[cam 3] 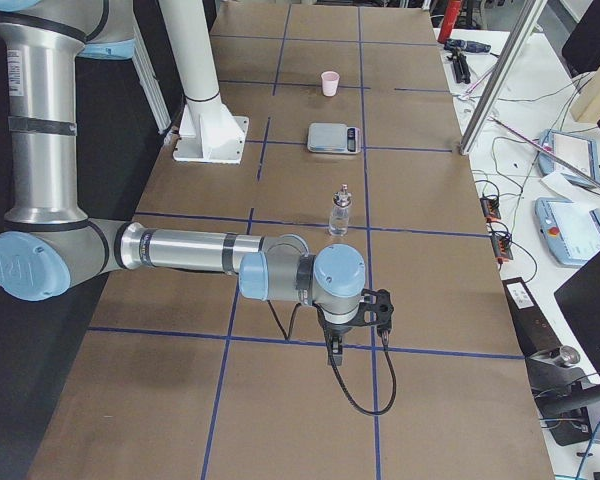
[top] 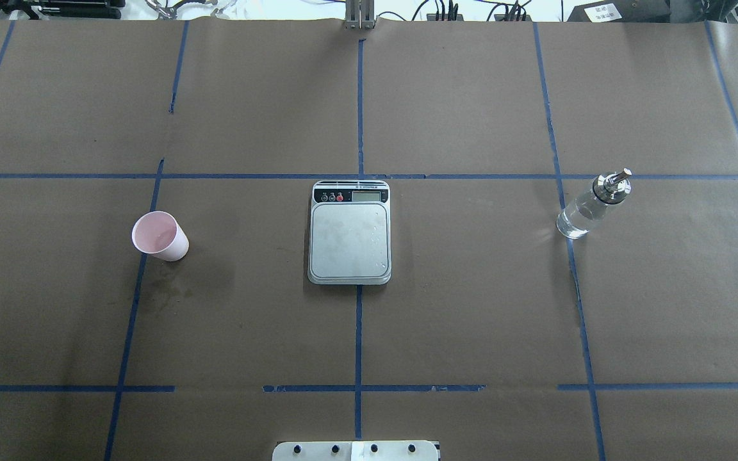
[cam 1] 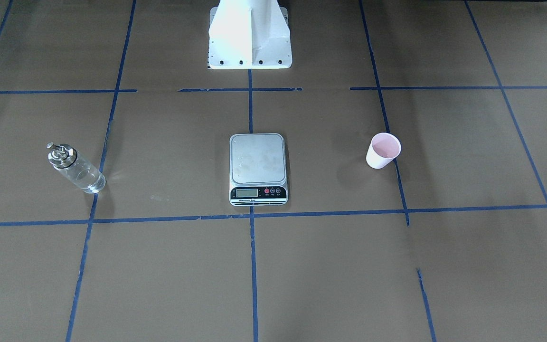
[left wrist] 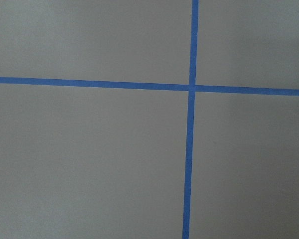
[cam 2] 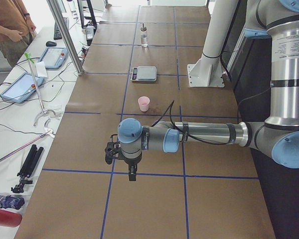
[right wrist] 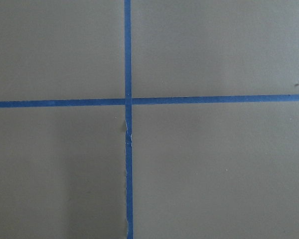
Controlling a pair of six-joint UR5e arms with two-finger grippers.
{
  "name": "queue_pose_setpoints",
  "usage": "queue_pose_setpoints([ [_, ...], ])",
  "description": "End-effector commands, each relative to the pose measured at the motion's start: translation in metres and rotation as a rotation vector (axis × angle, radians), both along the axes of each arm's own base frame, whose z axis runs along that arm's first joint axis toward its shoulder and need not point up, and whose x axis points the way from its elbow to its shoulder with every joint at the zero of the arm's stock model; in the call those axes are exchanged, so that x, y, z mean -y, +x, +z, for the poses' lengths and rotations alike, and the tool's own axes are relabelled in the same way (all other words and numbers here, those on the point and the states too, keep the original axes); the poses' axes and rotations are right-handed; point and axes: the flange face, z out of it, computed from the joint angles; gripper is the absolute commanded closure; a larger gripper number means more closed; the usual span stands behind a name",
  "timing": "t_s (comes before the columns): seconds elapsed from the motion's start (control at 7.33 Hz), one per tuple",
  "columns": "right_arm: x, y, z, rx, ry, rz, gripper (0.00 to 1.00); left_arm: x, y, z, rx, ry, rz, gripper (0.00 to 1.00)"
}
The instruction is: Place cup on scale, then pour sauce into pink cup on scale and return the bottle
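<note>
Mia: Where is the left claw (cam 2: 132, 175)?

Ben: It is close up in the left side view. It hangs over the bare desk (cam 2: 154, 209) and points down. I cannot tell if it is spread or pressed together. The right claw (cam 3: 333, 352) hangs the same way at the other end, and I cannot tell there either.

Mia: So what comes first?

Ben: I think the cup (top: 161, 235) goes on the scale (top: 350, 238). The cup stands upright on the robot's left, well apart from the scale in the middle. The bottle (top: 590, 208) stands far off on the right.

Mia: How should the claw do it?

Ben: The left claw is on the cup's side, so I would use that one. Come down with the claw wide. Pinch the cup's wall softly, because paper squashes. Lift it straight up, set it in the middle of the scale's top, then let go.

Mia: Which view helps most?

Ben: Only the two side views show the arms. The wrist views show just blue tape (left wrist: 191, 149) crossing on the desk, and no cup. The view from above looks into the cup's mouth. The front view shows the scale's screen (cam 1: 247, 193) the right way up, but the numbers are too small to read.
</note>
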Motion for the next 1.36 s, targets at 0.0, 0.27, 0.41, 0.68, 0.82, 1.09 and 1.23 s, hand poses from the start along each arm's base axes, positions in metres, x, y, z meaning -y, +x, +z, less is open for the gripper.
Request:
queue_pose_setpoints([
  [0.0,0.002,0.0,-0.003,0.005,0.005,0.001,0.0,0.0,0.0,-0.001,0.0,0.001,0.0,0.0],
  [0.27,0.002,0.0,-0.006,0.004,0.01,0.001,0.0,0.008,0.0,-0.024,0.001,0.041,-0.002,0.0],
  [0.41,0.003,0.0,-0.007,0.006,0.013,0.001,0.0,0.015,0.002,-0.053,0.001,0.1,0.001,0.0],
  [0.68,0.003,-0.001,-0.008,0.01,0.015,0.001,0.0,0.013,0.013,-0.166,-0.015,0.335,0.024,0.0],
  [0.82,0.003,-0.001,-0.009,0.012,0.016,0.002,0.0,0.018,0.038,-0.205,-0.028,0.446,0.084,0.0],
  [1.09,0.003,-0.002,-0.012,0.028,0.021,0.0,0.0,0.013,0.103,-0.232,-0.094,0.449,0.135,0.0],
  [1.23,0.003,-0.002,-0.012,0.028,0.021,0.0,0.0,0.018,0.114,-0.239,-0.141,0.442,0.156,0.0],
])
